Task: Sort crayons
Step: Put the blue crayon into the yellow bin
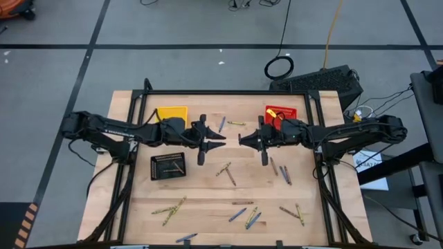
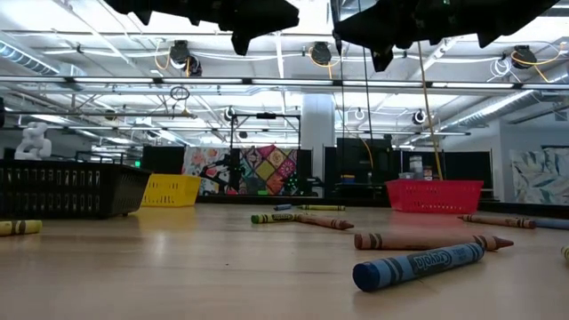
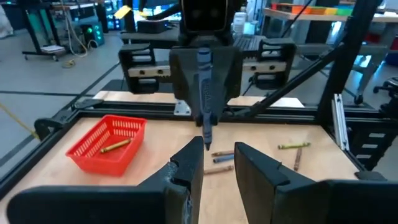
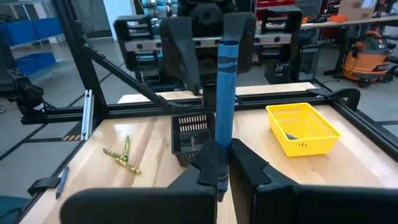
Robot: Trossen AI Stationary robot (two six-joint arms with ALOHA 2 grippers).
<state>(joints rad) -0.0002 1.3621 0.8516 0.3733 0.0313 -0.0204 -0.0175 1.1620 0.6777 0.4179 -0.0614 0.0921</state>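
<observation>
My right gripper (image 1: 241,139) is shut on a blue crayon (image 4: 224,93), high above the middle of the table. My left gripper (image 1: 221,138) faces it, open. Its two fingers (image 3: 189,168) stand short of the crayon and touch nothing. Both grippers show dark at the top of the low view: the left gripper (image 2: 258,27) and the right gripper (image 2: 378,40). Several more crayons (image 1: 227,171) lie loose on the wooden table (image 1: 208,207). My right gripper pinches the blue crayon near one end (image 4: 219,163) between its two fingers. The fingers come level from the table's right side and lie across the crayon. The crayon stands upright at the fingertips, lifted clear of the table.
A yellow basket (image 1: 172,113) stands at the far left, a red basket (image 1: 280,112) at the far right with a crayon in it (image 3: 115,146), and a black basket (image 1: 168,166) left of centre. Loose crayons lie along the near edge (image 1: 246,216) and right of centre (image 1: 284,173).
</observation>
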